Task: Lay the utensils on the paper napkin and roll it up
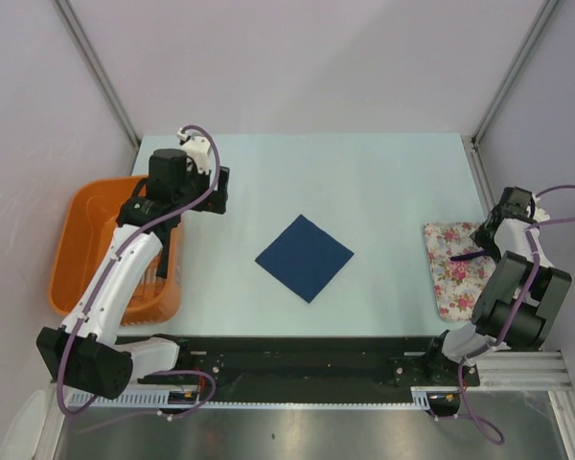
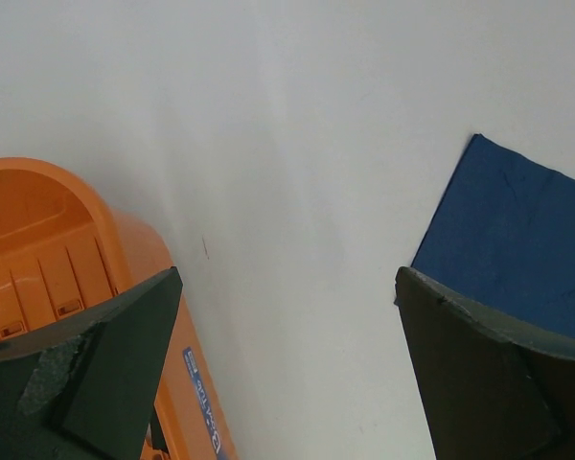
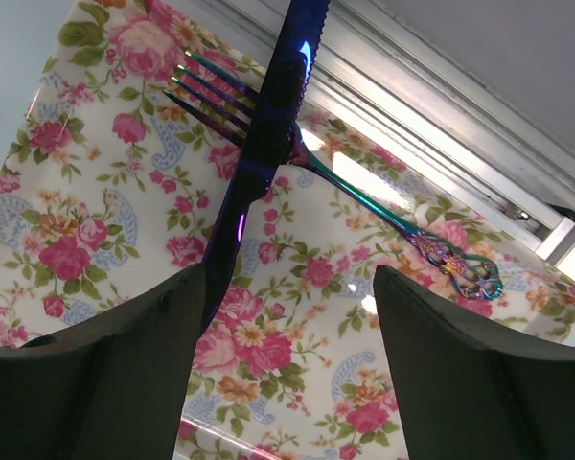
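Utensils: knife (image 3: 259, 163) and fork (image 3: 345, 187), crossed on floral tray (image 3: 96, 192), directly beneath right claw (image 3: 289, 278); knife's long axis runs left-to-right between the parted jaws, grasping nothing yet, nearer one finger; navy napkin (image 1: 305, 257) well apart leftward; left claw (image 2: 287, 287) released, farther from cutlery.

The left arm (image 1: 115, 278) rises from its base at the near left and stretches toward the far side, with its wrist bent to the right. The left gripper (image 2: 287, 383) holds its jaws spread wide, its dark fingers (image 2: 105, 374) at either edge of the wrist view. The right arm (image 1: 517, 297) sits folded tight at the right edge, and the right gripper (image 3: 287, 374) points down with its jaws apart.
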`<state>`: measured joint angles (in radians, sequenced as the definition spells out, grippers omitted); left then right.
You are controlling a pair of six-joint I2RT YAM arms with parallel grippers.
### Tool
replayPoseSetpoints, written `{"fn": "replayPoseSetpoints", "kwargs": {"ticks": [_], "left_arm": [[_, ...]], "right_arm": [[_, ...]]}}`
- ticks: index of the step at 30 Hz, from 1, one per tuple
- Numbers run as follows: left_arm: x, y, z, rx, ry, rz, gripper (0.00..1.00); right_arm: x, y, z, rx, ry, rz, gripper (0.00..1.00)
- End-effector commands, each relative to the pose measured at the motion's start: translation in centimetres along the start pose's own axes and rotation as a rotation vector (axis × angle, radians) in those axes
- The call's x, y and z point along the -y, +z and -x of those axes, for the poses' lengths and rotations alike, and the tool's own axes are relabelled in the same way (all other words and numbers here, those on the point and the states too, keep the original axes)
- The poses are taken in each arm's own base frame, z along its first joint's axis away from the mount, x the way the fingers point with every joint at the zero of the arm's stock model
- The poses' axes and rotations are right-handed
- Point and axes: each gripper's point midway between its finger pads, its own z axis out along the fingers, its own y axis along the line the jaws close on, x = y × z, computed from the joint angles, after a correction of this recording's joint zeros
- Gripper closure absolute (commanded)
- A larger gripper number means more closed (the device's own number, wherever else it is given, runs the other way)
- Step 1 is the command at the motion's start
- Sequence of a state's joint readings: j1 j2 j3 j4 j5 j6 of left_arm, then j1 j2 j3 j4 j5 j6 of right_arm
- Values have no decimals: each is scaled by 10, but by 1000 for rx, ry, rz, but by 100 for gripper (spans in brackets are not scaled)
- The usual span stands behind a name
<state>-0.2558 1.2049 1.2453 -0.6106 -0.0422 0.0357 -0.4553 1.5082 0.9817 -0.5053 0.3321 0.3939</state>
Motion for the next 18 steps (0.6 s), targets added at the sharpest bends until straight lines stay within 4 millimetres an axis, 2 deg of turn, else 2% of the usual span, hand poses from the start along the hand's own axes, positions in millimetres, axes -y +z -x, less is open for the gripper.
{"fn": "replayPoseSetpoints", "kwargs": {"ticks": [1, 9, 13, 18], "left_arm": [[0, -5, 25, 65, 10, 6, 0], [1, -2, 26, 63, 19, 0, 0], [2, 0, 25, 57, 14, -7, 0], [5, 1, 22, 51, 11, -21, 0]], "right_arm": [[-7, 12, 10, 36, 64, -2, 26], [-17, 30, -2, -18, 67, 6, 34], [-22, 35, -4, -23, 65, 16, 42], [-32, 42, -8, -22, 42, 12, 45]]}}
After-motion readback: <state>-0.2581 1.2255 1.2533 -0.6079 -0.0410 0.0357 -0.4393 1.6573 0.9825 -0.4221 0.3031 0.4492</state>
